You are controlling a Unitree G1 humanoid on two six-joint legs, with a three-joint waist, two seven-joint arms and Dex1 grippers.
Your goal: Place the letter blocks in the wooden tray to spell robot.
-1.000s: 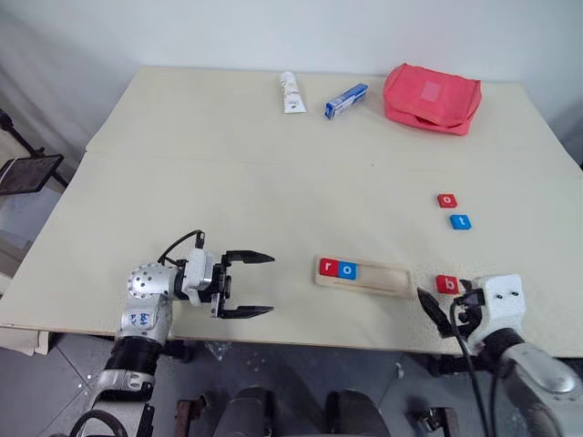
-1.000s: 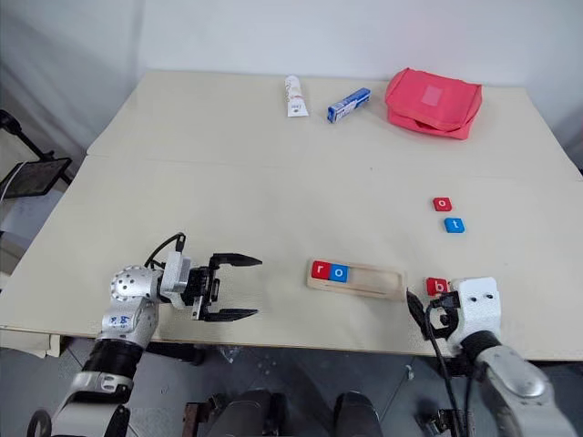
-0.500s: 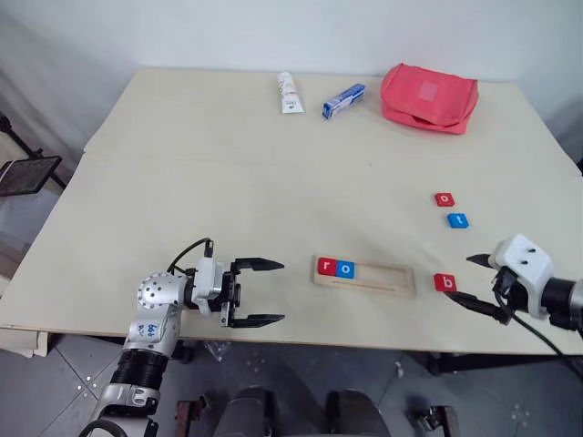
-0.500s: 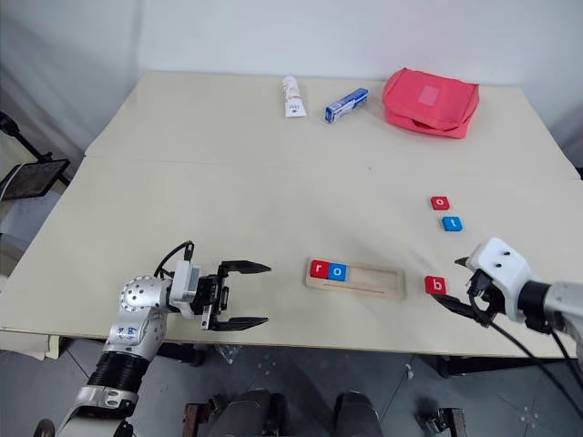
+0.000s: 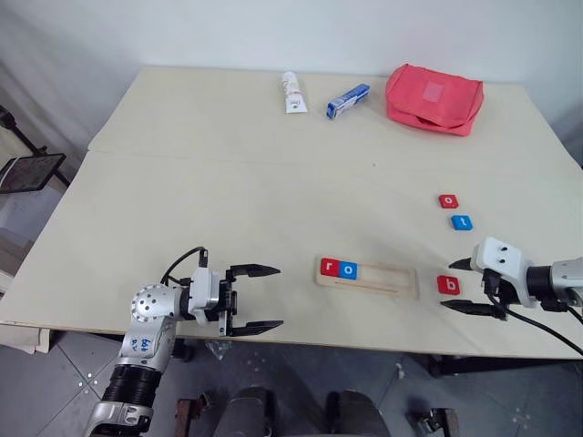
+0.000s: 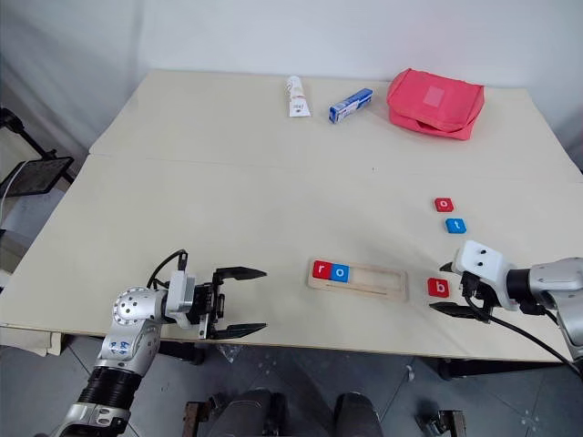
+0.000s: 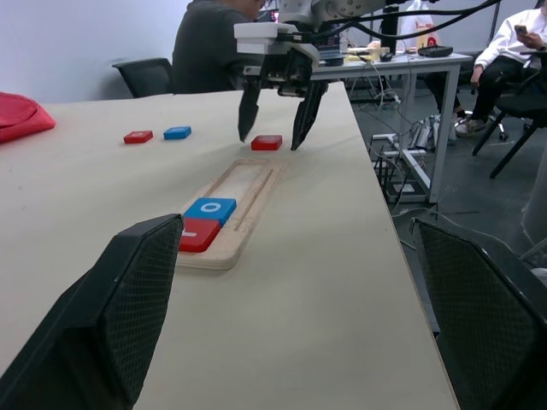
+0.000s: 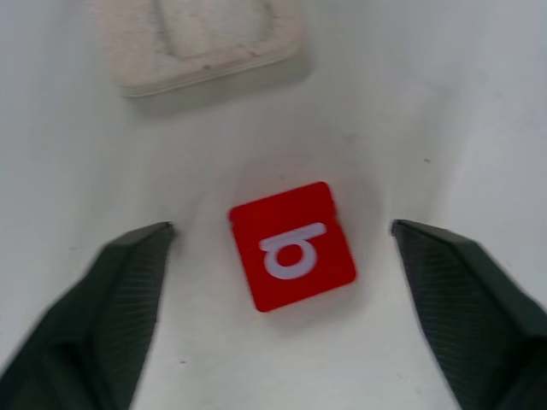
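Near the front edge of the pale beige desk lies the long narrow light-wood tray, and I take it as the landmark. At the tray's left end two flat square letter blocks sit side by side and touch each other: the red block with a white "r" at the very end, and the blue block with a white "o" next to it. The other part of the tray is bare wood.

Just beyond the tray's right end the red block with a white "b" lies flat on the desk, apart from the tray. The right gripper is placed around this block: its two black fingers are spread, one on each side of the block, and they do not touch it, so nothing is held. Farther from the tray, to the right and toward the back of the desk, the red block with a white "o" and the blue block with a white "t" lie close together.

To the left of the tray, well apart from it, the left gripper hovers at the front edge and points toward the tray, its fingers wide apart and empty.

Far behind the tray, at the back of the desk, are a white tube, a blue-and-white box and a big red zip pouch.
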